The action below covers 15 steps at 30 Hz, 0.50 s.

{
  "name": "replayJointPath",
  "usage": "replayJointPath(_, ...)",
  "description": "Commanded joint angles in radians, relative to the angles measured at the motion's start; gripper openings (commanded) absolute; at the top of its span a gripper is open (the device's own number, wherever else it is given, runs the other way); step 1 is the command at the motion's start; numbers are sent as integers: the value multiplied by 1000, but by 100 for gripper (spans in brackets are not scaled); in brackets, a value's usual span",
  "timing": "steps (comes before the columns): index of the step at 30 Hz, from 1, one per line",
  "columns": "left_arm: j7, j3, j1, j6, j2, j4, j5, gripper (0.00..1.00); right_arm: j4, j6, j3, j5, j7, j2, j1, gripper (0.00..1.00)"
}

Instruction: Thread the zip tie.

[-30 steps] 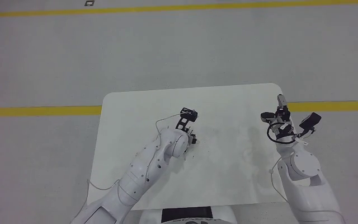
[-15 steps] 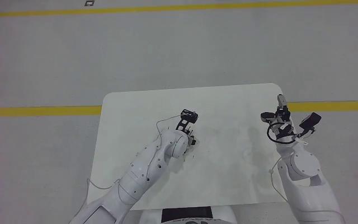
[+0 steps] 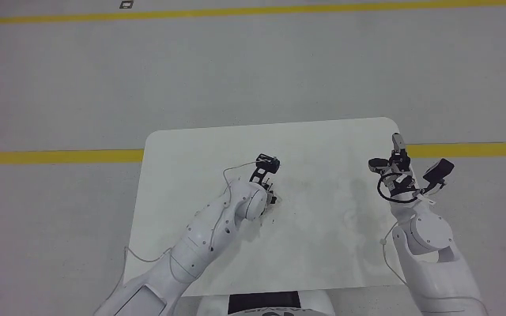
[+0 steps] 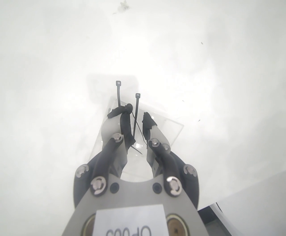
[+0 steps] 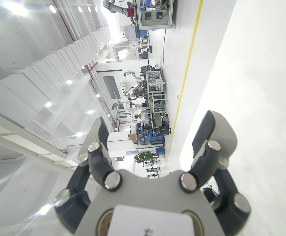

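Observation:
Two black zip ties stand on a clear plastic block (image 4: 171, 127) on the white table (image 3: 332, 142), heads pointing away from the wrist. One zip tie (image 4: 136, 105) runs between the black-taped fingers of my left gripper (image 4: 137, 111), which is open only a little and shows a gap on either side of the strap. The other zip tie (image 4: 118, 91) passes just outside one fingertip (image 4: 125, 111). In the top view my left gripper (image 3: 271, 195) is near the table's middle. My right gripper (image 5: 154, 117) is wide open and holds nothing, raised at the table's right edge (image 3: 386, 154).
A few small dark specks (image 4: 121, 6) lie on the table beyond the block. Bare white tabletop surrounds the block. Yellow floor lines (image 3: 71, 156) run past the table.
The left arm has shifted slightly, its gripper staying at the zip ties. The right arm has not moved.

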Motion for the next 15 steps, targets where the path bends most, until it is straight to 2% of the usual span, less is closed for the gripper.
replayJointPath(1, 2, 1, -5, 1, -1, 10, -5, 7, 0, 0, 0, 0, 0, 0, 0, 100)
replayJointPath(3, 4, 2, -9, 1, -1, 17, -10, 0, 0, 0, 0, 0, 0, 0, 0, 100)
replayJointPath(6, 6, 4, -13, 3, -1, 22, -17, 0, 0, 0, 0, 0, 0, 0, 0, 100)
replayJointPath(8, 2, 5, -11, 5, 0, 10, -15, 0, 0, 0, 0, 0, 0, 0, 0, 100)
replayJointPath(10, -5, 3, -4, 10, 4, -12, -4, 0, 0, 0, 0, 0, 0, 0, 0, 100)
replayJointPath(13, -26, -3, 23, 17, 13, -77, 28, 0, 0, 0, 0, 0, 0, 0, 0, 100)
replayJointPath(15, -44, -11, 50, 16, 23, -135, 56, 0, 0, 0, 0, 0, 0, 0, 0, 100)
